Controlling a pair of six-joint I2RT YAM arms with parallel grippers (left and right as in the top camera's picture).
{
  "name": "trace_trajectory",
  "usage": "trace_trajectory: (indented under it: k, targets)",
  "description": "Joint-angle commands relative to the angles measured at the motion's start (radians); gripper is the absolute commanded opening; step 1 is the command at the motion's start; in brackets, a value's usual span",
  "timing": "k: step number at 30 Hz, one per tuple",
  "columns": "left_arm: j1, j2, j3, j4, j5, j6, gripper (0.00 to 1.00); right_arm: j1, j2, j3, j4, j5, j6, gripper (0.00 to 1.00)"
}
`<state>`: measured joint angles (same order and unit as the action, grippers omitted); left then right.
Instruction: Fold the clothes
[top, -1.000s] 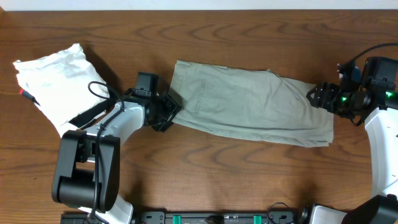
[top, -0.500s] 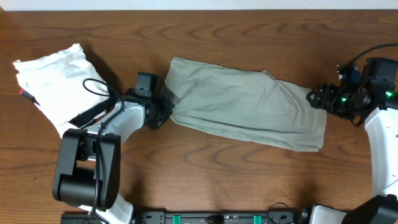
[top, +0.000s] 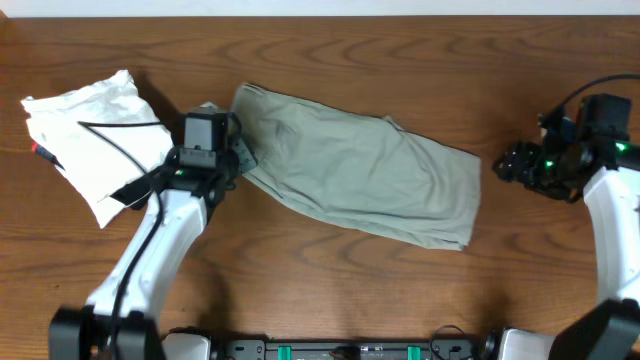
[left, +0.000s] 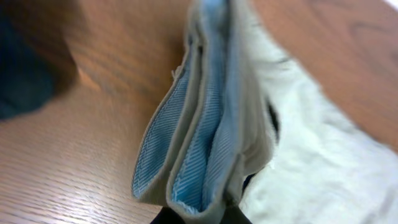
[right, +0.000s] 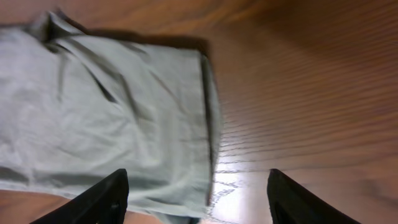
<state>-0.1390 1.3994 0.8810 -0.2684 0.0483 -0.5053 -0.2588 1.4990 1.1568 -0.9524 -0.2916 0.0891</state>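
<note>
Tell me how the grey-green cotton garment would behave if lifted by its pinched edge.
Probably floppy: the grey-green cotton garment lies flat with soft creases, and the edge in the left pincer buckles into layers. Lifted there, the rest would likely hang and trail. It looks light, and should slide over the smooth wooden table rather than roll.

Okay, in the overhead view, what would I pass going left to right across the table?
white garment → left tool → khaki clothes, left end pinched in that tool → right tool, open and apart from the clothes
</note>
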Motion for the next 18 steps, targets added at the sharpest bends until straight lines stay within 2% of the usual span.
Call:
trace_trajectory:
  k: [1,5,12,18]
  targets:
    - [0.005,-0.042,0.003,-0.005,-0.041,0.068,0.06,0.050,0.064,0.000,0.000,-0.057,-0.017,0.67]
    - [0.005,-0.053,0.003,-0.017,-0.037,0.069,0.06,0.128,0.149,0.000,0.025,-0.078,-0.016,0.64]
    - [0.005,-0.053,0.003,-0.023,-0.033,0.113,0.06,0.264,0.306,0.000,0.124,-0.080,0.024,0.65]
    - [0.005,-0.056,0.003,-0.024,-0.030,0.112,0.06,0.297,0.425,0.000,0.173,-0.074,0.038,0.65]
